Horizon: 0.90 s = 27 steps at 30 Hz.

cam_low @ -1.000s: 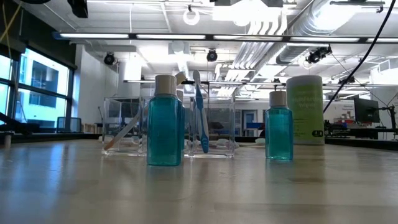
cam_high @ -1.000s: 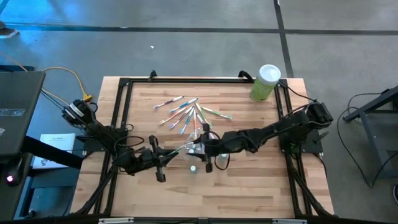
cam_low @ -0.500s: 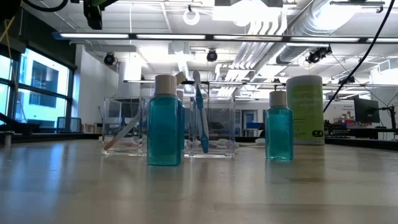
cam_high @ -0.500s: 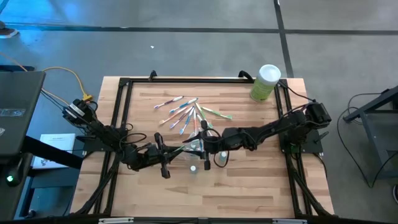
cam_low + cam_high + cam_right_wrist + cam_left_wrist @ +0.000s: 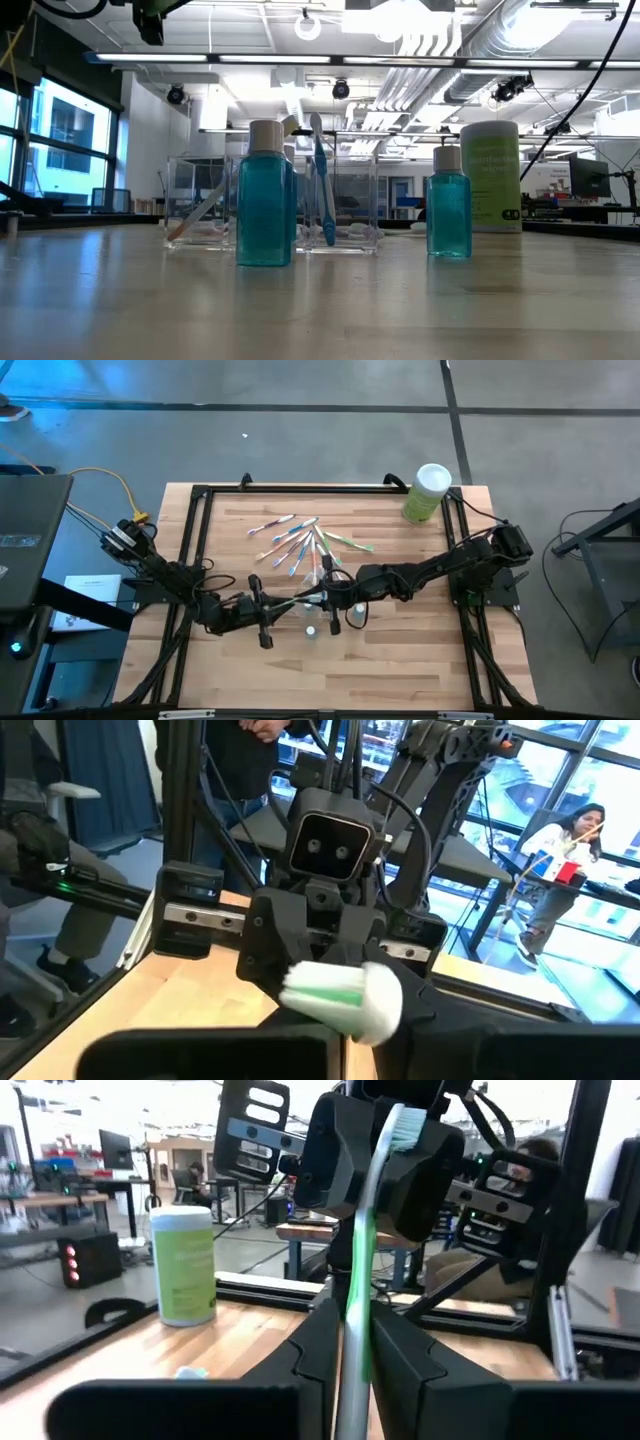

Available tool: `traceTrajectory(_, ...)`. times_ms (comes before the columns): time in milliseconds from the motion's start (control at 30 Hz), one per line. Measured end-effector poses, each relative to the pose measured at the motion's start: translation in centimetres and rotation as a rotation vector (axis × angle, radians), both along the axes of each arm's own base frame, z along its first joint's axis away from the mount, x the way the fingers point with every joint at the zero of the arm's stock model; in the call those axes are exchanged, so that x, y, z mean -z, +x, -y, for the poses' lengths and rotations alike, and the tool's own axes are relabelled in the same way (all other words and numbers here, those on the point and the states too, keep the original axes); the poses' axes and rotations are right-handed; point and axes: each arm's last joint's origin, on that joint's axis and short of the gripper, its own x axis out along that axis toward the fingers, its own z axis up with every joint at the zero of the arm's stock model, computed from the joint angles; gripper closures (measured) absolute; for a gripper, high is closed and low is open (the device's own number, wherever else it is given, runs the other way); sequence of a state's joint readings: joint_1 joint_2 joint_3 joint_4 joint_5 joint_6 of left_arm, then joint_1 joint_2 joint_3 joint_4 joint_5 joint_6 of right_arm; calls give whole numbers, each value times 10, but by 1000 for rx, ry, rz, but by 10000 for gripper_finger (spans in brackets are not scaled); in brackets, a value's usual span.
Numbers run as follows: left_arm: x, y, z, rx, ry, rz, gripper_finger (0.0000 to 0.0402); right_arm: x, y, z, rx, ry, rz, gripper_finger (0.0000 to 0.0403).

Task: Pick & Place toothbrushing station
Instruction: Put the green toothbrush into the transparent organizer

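Both claws, left gripper (image 5: pixel 283 606) and right gripper (image 5: pixel 318 598), clench one green toothbrush (image 5: pixel 362 1260) mid-handover, with most pastel brushes (image 5: pixel 295 540) still unplaced on the table.

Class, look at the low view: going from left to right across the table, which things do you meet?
Clear holder → left blue bottle → blue toothbrush → right blue bottle → green canister.
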State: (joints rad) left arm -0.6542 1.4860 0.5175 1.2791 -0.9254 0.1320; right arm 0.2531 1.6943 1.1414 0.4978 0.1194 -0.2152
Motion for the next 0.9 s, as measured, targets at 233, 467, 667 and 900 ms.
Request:
traceTrajectory(233,-2,0,2,58,113,-2,320,6,-1,-3,-9,-17,-55,395)
traceTrajectory(467,-1,-3,6,64,122,-10,279,-4,-24,-10,-32,-19,-196,395)
traceTrajectory(667,-1,-6,8,12,126,-32,276,-17,-54,-13,-17,68,-357,395)
traceTrajectory(900,0,-7,5,-101,28,-41,276,-13,-68,-3,202,108,-477,395)
